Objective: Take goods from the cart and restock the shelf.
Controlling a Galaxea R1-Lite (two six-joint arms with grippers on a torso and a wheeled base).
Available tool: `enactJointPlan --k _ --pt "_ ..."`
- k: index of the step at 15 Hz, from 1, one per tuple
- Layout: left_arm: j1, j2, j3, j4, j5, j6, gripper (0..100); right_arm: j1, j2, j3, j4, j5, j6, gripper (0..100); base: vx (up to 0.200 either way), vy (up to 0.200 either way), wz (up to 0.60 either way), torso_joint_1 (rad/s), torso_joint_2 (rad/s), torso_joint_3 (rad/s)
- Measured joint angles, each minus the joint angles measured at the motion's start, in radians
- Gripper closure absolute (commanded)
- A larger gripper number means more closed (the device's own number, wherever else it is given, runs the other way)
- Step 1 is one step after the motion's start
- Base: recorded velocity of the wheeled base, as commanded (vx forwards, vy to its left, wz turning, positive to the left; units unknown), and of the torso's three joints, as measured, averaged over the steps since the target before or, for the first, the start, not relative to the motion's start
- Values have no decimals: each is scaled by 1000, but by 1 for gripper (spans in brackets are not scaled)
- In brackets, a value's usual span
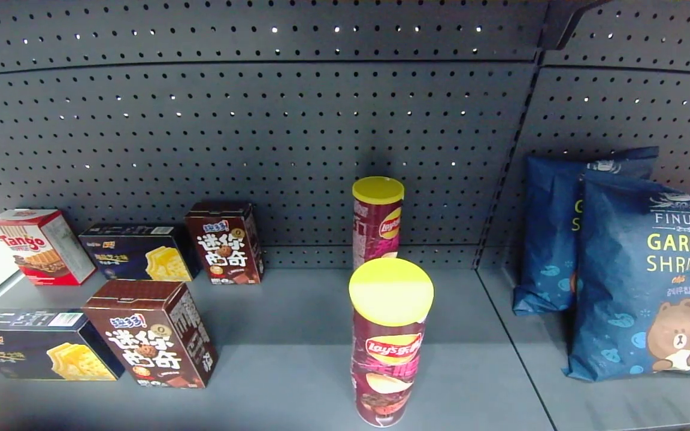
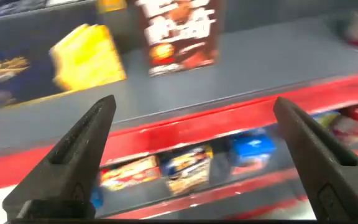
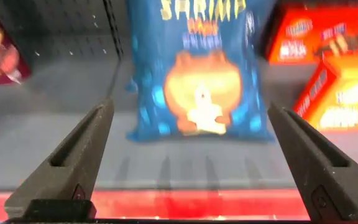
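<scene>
You had the left gripper point(image 2: 194, 104) and right gripper point(image 3: 191, 109) both spread wide and empty before the grey metal shelf point(image 1: 285, 323), where a hasty reach could have toppled the tall maroon, yellow-lidded crisp tube point(image 1: 388, 347) standing upright near its front edge.

A: What stands on the grey shelf point(image 1: 297, 311)?

B: Low in the centre of the frame is an upright maroon crisp can point(image 1: 388, 341) with a yellow lid. A second can point(image 1: 377, 218) stands straight behind it.

A: And at the sides?

B: At the right a blue shrimp bag point(image 1: 641, 275) stands upright, overlapping a rear bag point(image 1: 551, 233). At the lower left sit a navy cracker box point(image 1: 39, 344) and a brown cookie box point(image 1: 153, 332). Behind them are a red-and-white wafer box point(image 1: 39, 245), a second navy box point(image 1: 138, 251) and a second brown box point(image 1: 225, 242).
</scene>
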Motion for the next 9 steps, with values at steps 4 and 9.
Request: enactJointPlan --k 4,9 --pt "0 -70 39 0 4 5 0 -55 -133 94 90 0 -1 0 0 0 0 0 0 0" --pt "0 -161 77 -1 6 7 0 -74 -369 101 363 -32 -15 0 0 0 0 0 0 0"
